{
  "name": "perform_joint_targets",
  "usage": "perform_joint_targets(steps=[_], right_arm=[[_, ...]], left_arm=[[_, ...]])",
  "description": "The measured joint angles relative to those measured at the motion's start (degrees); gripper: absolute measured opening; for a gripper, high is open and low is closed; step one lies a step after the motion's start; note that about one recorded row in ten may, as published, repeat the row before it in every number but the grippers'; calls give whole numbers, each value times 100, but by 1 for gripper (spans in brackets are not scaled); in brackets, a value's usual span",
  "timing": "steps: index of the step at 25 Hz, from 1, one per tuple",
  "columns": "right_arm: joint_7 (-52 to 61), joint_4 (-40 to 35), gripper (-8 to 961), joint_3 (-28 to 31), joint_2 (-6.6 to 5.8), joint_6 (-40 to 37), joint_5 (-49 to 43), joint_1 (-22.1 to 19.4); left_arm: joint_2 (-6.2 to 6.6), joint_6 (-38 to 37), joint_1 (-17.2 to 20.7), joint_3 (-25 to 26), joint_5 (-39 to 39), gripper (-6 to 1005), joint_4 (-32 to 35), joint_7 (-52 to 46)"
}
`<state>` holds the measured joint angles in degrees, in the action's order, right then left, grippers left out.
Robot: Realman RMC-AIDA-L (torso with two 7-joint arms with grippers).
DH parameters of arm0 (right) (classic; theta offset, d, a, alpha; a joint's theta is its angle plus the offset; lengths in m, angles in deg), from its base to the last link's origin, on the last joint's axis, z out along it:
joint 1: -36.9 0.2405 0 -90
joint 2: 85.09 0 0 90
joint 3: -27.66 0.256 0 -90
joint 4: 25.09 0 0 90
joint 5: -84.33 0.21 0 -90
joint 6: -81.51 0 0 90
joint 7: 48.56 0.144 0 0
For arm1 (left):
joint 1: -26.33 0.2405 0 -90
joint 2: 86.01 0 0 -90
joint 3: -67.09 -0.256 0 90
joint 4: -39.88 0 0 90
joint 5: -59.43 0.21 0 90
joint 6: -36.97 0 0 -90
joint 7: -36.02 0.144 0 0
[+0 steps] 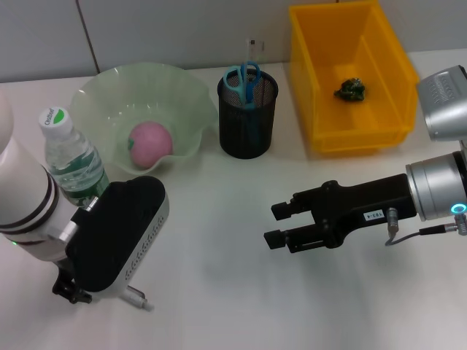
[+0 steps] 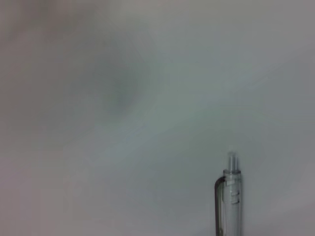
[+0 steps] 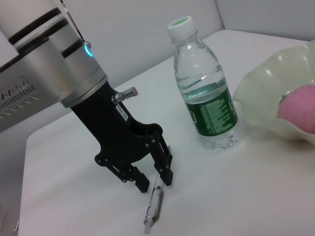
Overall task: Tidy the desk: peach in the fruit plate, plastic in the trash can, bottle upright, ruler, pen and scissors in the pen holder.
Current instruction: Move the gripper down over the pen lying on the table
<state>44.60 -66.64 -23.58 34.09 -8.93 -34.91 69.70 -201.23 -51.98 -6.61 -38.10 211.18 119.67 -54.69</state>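
Near the desk's [image 1: 219, 219] front left corner the left gripper [image 3: 153, 178] stands over the pen [image 3: 154, 207], its half-open fingers straddling the pen's middle, while the right gripper [image 1: 279, 224] hovers open above the desk's middle.

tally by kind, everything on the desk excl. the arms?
Bottle: 1
Peach: 1
Fruit plate: 1
Pen holder: 1
Scissors: 1
Pen: 1
Yellow bin: 1
Crumpled plastic: 1
Total: 8
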Motion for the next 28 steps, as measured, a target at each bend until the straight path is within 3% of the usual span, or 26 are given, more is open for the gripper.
perform_joint_targets(steps=[14, 28], right_arm=[[0, 16, 631, 0, 0, 7, 0, 14], [0, 16, 632, 0, 0, 27, 0, 44]], left_arm=[[9, -53, -166, -66, 4, 369, -207, -2], [8, -61, -344, -134, -17, 365, -417, -67]])
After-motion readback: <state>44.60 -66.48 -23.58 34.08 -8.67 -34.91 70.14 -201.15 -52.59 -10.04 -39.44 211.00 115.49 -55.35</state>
